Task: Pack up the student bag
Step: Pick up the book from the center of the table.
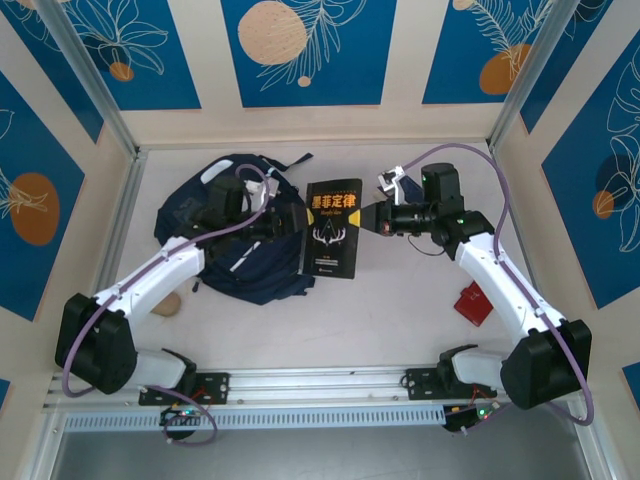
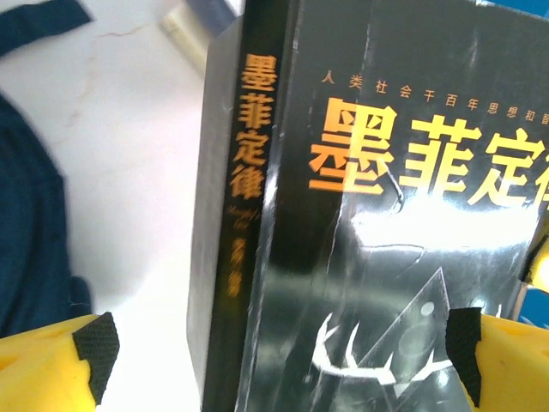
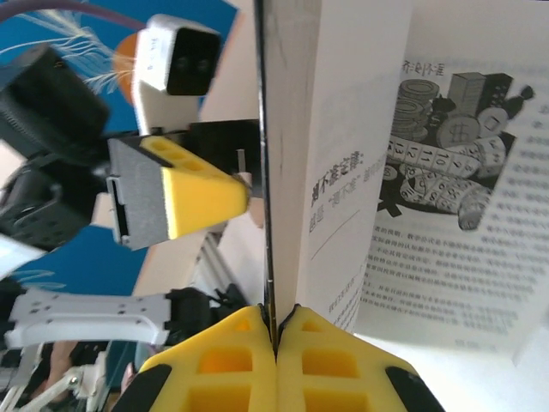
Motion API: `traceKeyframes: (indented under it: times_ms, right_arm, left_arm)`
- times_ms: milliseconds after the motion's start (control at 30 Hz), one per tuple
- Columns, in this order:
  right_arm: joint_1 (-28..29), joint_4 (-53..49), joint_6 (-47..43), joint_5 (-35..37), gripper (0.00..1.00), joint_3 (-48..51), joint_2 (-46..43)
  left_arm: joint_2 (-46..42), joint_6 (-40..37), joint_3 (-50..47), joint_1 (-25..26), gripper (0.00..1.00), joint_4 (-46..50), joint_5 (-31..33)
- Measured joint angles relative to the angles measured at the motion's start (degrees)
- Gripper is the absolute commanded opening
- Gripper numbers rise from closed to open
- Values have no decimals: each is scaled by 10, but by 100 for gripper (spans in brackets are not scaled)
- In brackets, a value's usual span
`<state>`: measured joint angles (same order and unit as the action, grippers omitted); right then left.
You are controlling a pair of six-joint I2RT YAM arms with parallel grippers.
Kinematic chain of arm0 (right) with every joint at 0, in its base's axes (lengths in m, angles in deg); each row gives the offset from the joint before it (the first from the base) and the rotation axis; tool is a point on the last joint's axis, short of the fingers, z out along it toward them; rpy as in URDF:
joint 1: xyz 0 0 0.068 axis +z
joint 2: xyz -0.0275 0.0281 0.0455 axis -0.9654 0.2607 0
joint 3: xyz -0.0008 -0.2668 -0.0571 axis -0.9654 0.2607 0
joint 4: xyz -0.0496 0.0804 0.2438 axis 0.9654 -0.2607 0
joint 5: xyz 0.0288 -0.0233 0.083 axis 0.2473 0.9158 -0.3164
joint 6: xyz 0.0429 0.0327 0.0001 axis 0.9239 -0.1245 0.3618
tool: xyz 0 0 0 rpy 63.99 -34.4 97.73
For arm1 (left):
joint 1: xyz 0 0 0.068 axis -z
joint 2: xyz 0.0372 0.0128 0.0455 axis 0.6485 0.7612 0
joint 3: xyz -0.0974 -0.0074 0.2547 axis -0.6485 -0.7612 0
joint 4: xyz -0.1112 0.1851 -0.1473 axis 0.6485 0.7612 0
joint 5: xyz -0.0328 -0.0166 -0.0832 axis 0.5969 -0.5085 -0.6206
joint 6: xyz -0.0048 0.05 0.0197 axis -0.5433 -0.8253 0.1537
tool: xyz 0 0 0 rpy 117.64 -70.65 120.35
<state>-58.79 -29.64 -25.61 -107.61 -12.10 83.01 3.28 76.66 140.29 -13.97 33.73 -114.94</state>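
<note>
While the right gripper (image 3: 276, 330) clamps the book (image 1: 333, 228), the left gripper (image 2: 280, 343) (alongside) gapes.

You'll find the student bag (image 1: 178, 218) on the surface (image 1: 340, 320) at far left; the book (image 1: 333, 228) sits just right of it, and a small flat item (image 1: 472, 304) lies well apart, near right

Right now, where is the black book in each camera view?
Top view: book at picture centre, the right gripper pinching its right edge.
Left wrist: book spans centre to right, spine running top to bottom.
Right wrist: book edge-on at centre, inside page facing right.
Shared landmark: the left gripper, open at the book's spine side.
</note>
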Motion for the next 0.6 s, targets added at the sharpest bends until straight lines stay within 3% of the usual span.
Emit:
traceKeyframes:
  times_ms: [333,600]
  right_arm:
    - [0,64,34,-67,0,-16,-4]
    - [-12,68,47,-69,0,-16,-5]
  left_arm:
    - [0,61,-8,-1,97,-130,-78]
    - [0,78,-17,-1,62,-175,-91]
